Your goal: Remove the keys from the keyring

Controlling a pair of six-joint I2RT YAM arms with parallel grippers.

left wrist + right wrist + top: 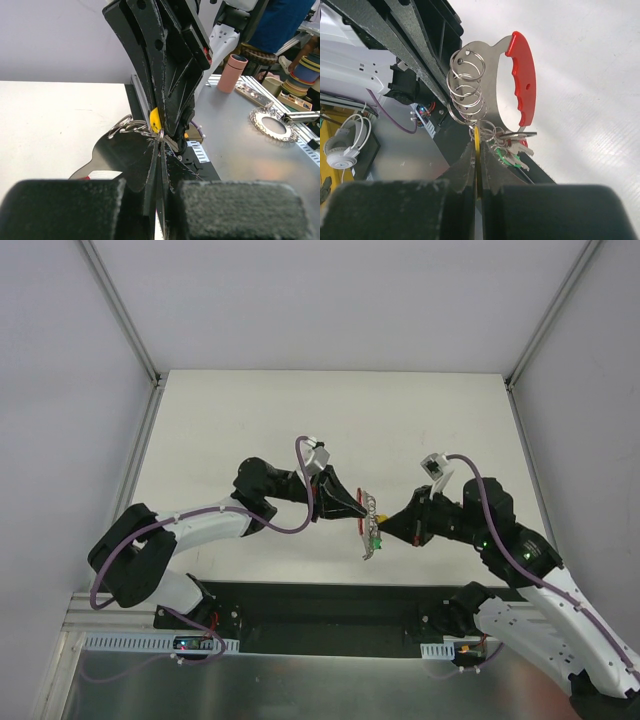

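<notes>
**A:** Whereabouts of the keys (512, 152)?

**B:** Up off the bench (250, 420), bunched mid-air between the two arms. Silvery blades, a green cover low in the bunch, a bit of red beside it.

**A:** And the right gripper (476, 150)?

**B:** Pinched shut on the yellow key head (476, 137), seen edge-on as a thin yellow strip between the fingers. Reaches in from the right, tip pointing left.

**A:** Left gripper (160, 150)?

**B:** Closed tight as well, fingers flat together, almost tip to tip with the right one. Bites into the knot of loops just beside the yellow head. Exact piece pinched: cannot tell.

**A:** Keyring (467, 85)?

**B:** Looks like a run of silvery wire loops, linked one into the next, just above the bunch in the right wrist view. Lies against a flat silvery plate (492, 100) with a red handle (524, 75) curving along the outer edge. Right beside the left gripper's black finger on the other side.

**A:** Anything beyond the bench?

**B:** In the left wrist view, a pink cylinder (232, 75) upright on a grey metal surface. Near it, a toothed silvery ring (260, 119) lying flat.
</notes>
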